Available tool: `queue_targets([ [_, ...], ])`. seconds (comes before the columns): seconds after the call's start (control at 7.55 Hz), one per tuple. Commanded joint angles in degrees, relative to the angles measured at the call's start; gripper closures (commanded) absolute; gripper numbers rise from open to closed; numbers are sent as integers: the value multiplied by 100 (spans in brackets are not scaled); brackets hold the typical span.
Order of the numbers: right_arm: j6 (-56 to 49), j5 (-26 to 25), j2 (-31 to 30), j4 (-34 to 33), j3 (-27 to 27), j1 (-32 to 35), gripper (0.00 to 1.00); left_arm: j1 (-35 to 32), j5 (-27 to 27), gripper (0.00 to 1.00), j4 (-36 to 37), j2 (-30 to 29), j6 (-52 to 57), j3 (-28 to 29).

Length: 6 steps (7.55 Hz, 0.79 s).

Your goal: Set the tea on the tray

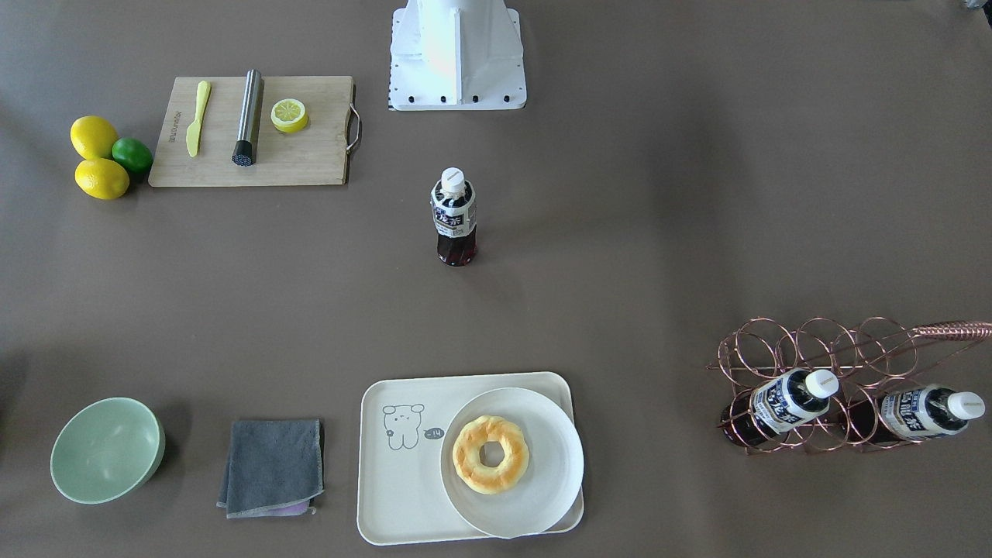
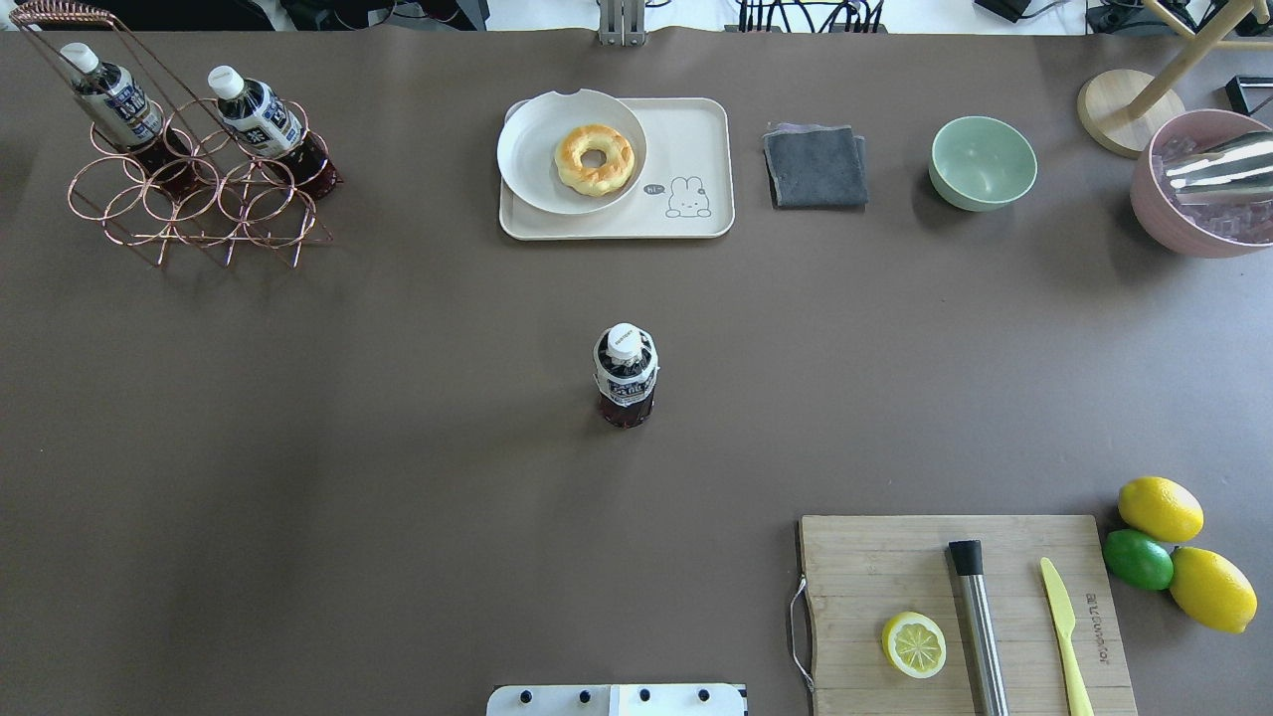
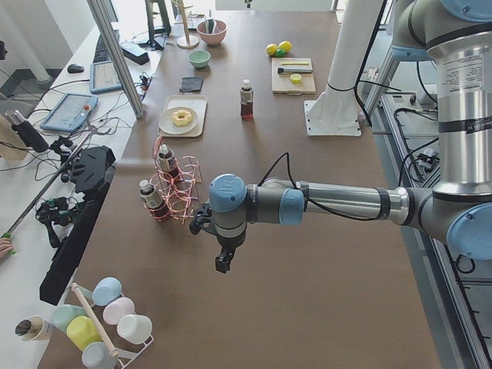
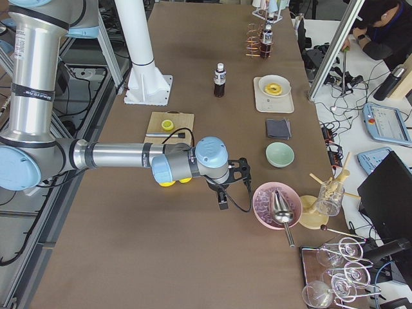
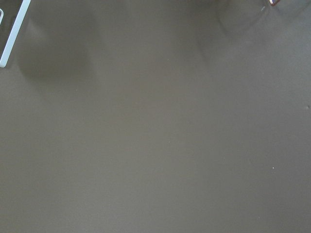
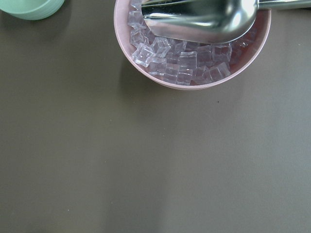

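Observation:
One tea bottle (image 1: 453, 217) stands upright alone at the table's middle; it also shows in the overhead view (image 2: 626, 376). Two like bottles (image 2: 109, 94) (image 2: 264, 114) stand in a copper wire rack (image 2: 189, 199). The cream tray (image 1: 395, 480) with its bear drawing holds a round white plate (image 1: 554, 465) with a doughnut (image 1: 490, 453). My left gripper (image 3: 223, 265) hangs over bare table near the rack, far from the tea. My right gripper (image 4: 223, 203) hangs beside a pink ice bowl (image 4: 275, 205). I cannot tell whether either is open or shut.
A wooden cutting board (image 2: 955, 557) carries a half lemon, a metal muddler and a yellow knife. Two lemons and a lime (image 2: 1139, 559) lie beside it. A grey cloth (image 2: 816, 166) and a green bowl (image 2: 983, 162) sit next to the tray.

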Motion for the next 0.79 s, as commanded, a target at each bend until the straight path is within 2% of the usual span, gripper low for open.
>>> queue_targets([
  [0.0, 845, 194, 31, 221, 301, -7, 0, 8, -1, 1, 54, 16, -28, 55],
  [0.26, 892, 222, 22, 326, 338, 2, 0, 8, -1, 1, 62, 16, -29, 55],
  [0.53, 1382, 240, 101, 1009, 512, -120, 0, 8, -1, 1, 54, 16, -29, 47],
  [0.66, 1445, 309, 362, 1117, 566, -286, 1, 8, -1, 1, 54, 24, -29, 38],
])
